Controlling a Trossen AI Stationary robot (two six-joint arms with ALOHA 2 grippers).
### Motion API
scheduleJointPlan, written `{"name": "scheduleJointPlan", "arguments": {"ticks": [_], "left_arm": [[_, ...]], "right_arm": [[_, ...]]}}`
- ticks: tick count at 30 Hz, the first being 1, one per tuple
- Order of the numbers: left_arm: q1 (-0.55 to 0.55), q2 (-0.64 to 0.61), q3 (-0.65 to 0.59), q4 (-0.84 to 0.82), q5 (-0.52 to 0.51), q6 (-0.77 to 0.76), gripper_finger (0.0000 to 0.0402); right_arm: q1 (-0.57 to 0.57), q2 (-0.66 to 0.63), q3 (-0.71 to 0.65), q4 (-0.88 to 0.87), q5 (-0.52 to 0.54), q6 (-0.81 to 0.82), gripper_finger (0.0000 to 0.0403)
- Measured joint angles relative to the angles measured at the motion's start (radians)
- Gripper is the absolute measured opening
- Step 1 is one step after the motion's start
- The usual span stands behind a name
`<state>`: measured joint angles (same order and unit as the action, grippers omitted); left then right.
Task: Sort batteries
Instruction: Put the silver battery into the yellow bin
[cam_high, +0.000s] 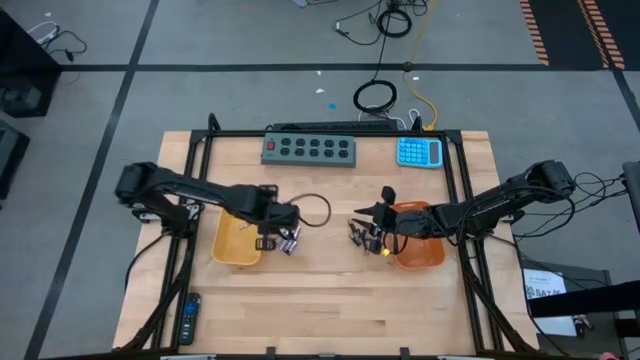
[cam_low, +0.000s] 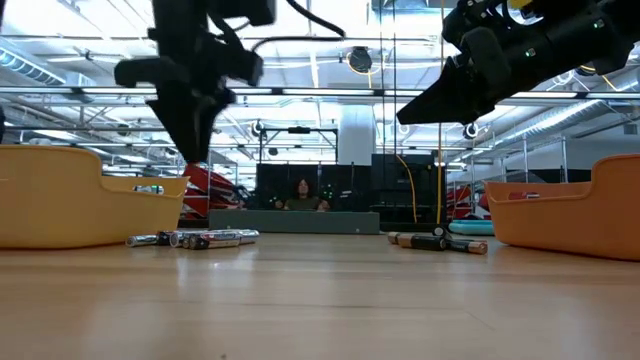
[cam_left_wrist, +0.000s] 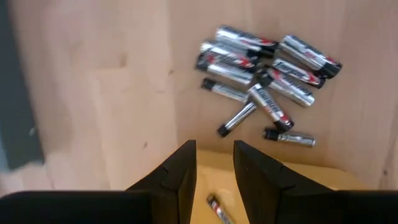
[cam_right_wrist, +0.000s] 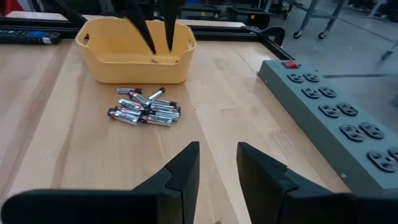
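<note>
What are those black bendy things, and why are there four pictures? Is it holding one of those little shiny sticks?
The black bendy things are two robot arms. Each ends in a pincher called a gripper.

One picture looks down from above. One looks along the wooden table from its top. Two come from little cameras on the arms' wrists.

The shiny sticks are batteries. One pile of batteries lies beside the yellow tray, and one battery is already inside it. A second, darker pile lies beside the orange tray. Also on the table are a grey power strip, a blue calculator and a black remote.

The left gripper hangs over the yellow tray's edge, open and holding nothing. The right gripper is open and empty too, near the second pile.
</note>
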<state>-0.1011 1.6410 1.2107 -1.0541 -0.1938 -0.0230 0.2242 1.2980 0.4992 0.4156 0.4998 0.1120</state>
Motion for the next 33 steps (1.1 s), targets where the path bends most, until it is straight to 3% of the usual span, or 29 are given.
{"name": "scheduleJointPlan", "arguments": {"ticks": [12, 26, 33], "left_arm": [[-0.001, 0.21, 0.034, -0.015, 0.021, 0.232, 0.0116], [-0.001, 0.312, 0.034, -0.036, 0.009, 0.32, 0.0115], [-0.003, 0.353, 0.037, -0.039, 0.015, 0.354, 0.0071]], "right_arm": [[0.0, 0.0, 0.0, -0.021, -0.003, -0.011, 0.0098], [0.0, 0.0, 0.0, -0.024, -0.003, -0.011, 0.0098], [0.0, 0.0, 0.0, -0.024, -0.003, -0.011, 0.0098]]}}
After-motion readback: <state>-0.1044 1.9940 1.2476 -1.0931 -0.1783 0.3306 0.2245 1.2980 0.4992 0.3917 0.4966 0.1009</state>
